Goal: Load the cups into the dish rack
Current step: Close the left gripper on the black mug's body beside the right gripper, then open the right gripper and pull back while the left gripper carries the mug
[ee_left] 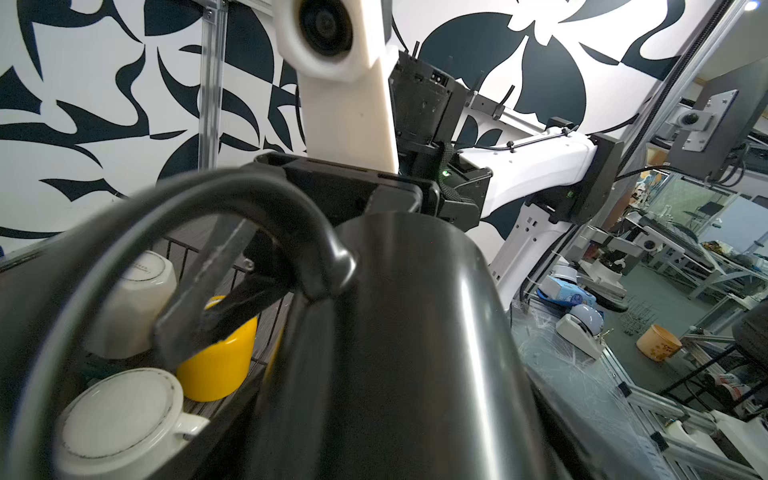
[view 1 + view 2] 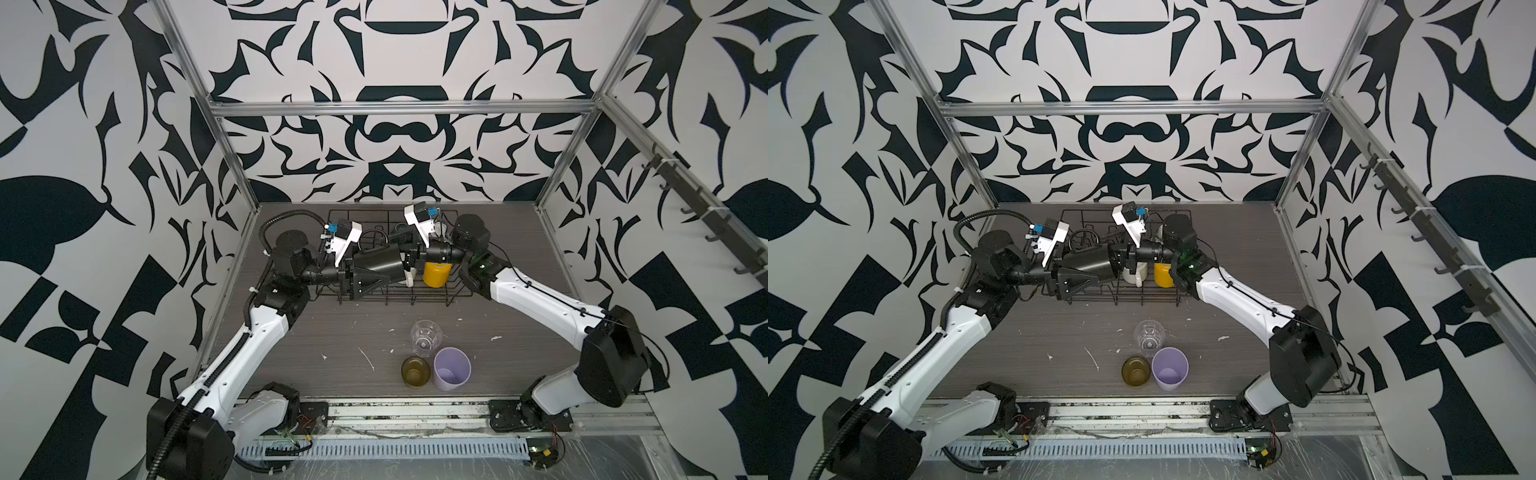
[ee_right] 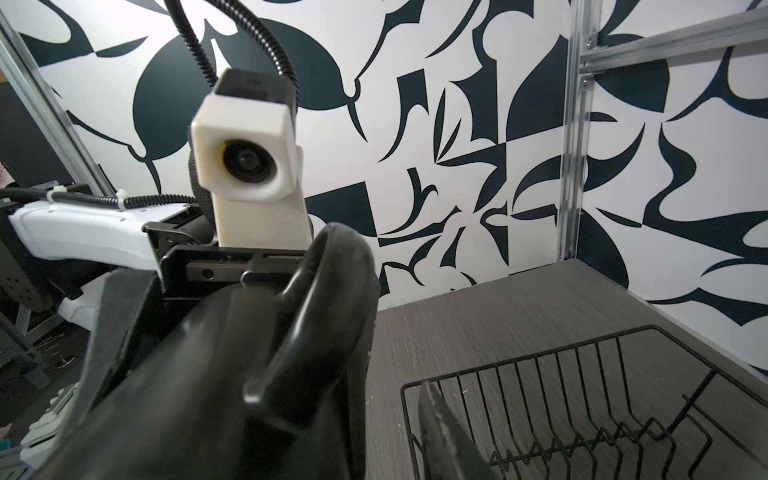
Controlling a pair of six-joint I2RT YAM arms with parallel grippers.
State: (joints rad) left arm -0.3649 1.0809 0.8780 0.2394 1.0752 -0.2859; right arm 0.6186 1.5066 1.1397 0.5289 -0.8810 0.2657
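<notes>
My left gripper (image 2: 384,268) is shut across the body of a black mug (image 2: 380,259) (image 1: 415,332), holding it on its side over the left part of the dish rack (image 2: 415,297). At the mug's mouth my right gripper (image 2: 405,262) stands open; in the right wrist view its one visible finger (image 3: 444,436) is clear of the mug (image 3: 208,374). In the rack a yellow mug (image 2: 435,274) and two white mugs (image 1: 133,303) (image 1: 120,415) sit upside down. On the table in front stand a clear glass (image 2: 424,338), an amber-olive glass (image 2: 414,371) and a lilac tumbler (image 2: 451,368).
The rack lies at the back of the grey table (image 2: 332,353), close to the patterned rear wall. Both forearms reach in from the front corners. Bare prongs (image 3: 582,449) fill the rack's left half under the black mug. White scraps dot the tabletop.
</notes>
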